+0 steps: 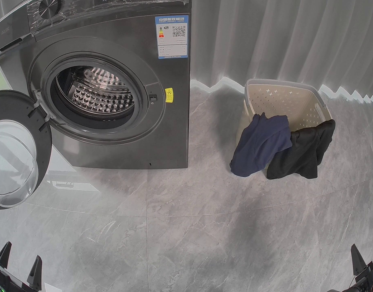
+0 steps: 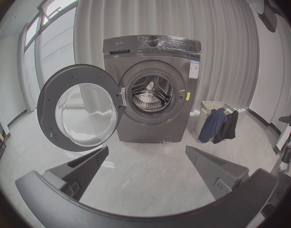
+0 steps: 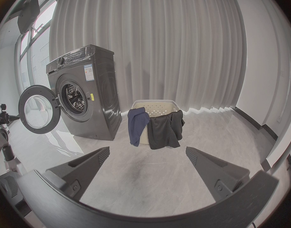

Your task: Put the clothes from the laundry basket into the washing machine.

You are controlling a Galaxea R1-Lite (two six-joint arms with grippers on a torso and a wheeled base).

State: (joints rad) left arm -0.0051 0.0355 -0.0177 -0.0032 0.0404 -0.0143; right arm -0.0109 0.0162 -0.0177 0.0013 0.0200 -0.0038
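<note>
— Left end effector (image 1: 20, 256) first: how does it stand?
— Released, fingers spread, high over the floor (image 1: 194, 232). Ahead of it, the washing machine (image 1: 170, 134) has its door (image 1: 16, 159) swung wide.
— And the clothes?
— Right of the machine, a navy garment (image 1: 261, 142) and a black garment (image 1: 302, 151) hang touching over the near rim of the laundry basket (image 1: 288, 98). The right end effector (image 1: 365, 242) is also spread wide, well apart from them.
</note>
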